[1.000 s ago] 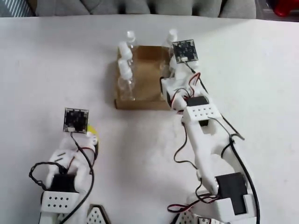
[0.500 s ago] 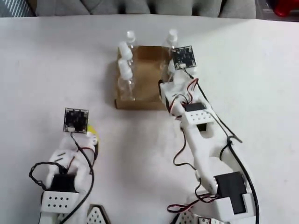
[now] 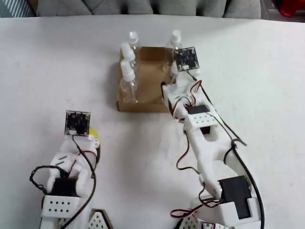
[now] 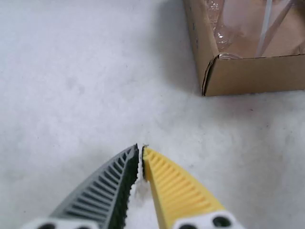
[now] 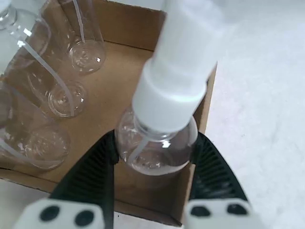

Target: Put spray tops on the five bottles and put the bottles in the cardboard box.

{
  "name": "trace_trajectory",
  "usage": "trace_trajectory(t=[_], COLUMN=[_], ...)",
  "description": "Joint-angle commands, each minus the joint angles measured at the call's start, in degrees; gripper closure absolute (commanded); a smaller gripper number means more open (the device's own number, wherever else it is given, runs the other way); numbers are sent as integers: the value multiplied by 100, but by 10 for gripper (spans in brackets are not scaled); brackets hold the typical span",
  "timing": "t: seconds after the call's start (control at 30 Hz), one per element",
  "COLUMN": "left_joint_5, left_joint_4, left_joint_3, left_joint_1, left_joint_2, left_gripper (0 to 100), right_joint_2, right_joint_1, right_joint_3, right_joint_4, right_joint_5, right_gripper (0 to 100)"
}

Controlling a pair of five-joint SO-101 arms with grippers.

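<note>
Left gripper (image 4: 140,150): low over the white table (image 3: 57,62), near the table's front left and well apart from the box; its grey and yellow ribbed fingers are pressed together at the tips and hold nothing.
Bottles already boxed (image 3: 127,81): clear plastic bottles with white spray tops, upright in a row along the box's left wall.
Brown cardboard box (image 3: 143,106): shallow and open-topped, at the middle of the table's far half.
Right gripper (image 5: 155,138): at the box's right side, its black jaws spread around a bottle's body and closed on it.
Held clear bottle (image 5: 157,152): white spray top (image 5: 178,71) fitted, just inside the box's right wall; whether its base touches the floor cannot be told.
</note>
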Motion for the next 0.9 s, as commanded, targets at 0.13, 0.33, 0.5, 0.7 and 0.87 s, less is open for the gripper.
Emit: trace_trajectory(t=[0.13,0.33,0.5,0.7,0.87], left_joint_5=[-79,-79,-79,-79,-79], left_joint_4=[-185,-185,-185,-185,-193], left_joint_3=[-26,-26,-26,-26,-26], left_joint_1=[-57,-57,-57,-57,-57], left_joint_2=[13,13,13,13,13], left_gripper=[980,980,980,980,980], right_joint_2=[92,409,479,426,426], right_joint_1=[-321,-470,-382,-215,-233], right_joint_3=[-26,-70,-220,-255,-255], right_joint_4=[163,136,180,145,127], right_joint_5=[70,70,70,97,703], right_gripper=[982,982,982,982,982])
